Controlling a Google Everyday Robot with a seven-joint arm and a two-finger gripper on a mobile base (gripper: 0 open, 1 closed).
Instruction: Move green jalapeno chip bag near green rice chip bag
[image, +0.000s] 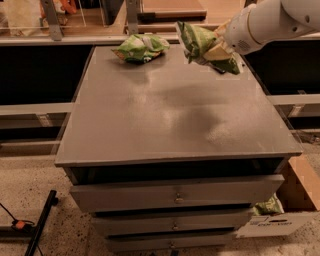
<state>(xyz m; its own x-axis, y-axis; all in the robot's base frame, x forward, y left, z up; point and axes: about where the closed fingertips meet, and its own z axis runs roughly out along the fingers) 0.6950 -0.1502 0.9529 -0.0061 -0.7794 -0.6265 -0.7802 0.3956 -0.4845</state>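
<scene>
Gripper (219, 50) is squeezing the green jalapeno chip bag (196, 39), holding it up over the table's (175, 120) back, beside the green rice chip bag (141, 48).

the counter (170, 130) lies open across its front, middle and left side, with free passage above all of that. at the back edge, left of centre, the green rice chip bag (140, 48) takes up the surface. the hand (219, 50) hangs over the back right corner, clamped on the green jalapeno chip bag (195, 39), which is clear of the surface. a strip of open counter separates the two bags. a rail (75, 40) runs just behind the back edge.
</scene>
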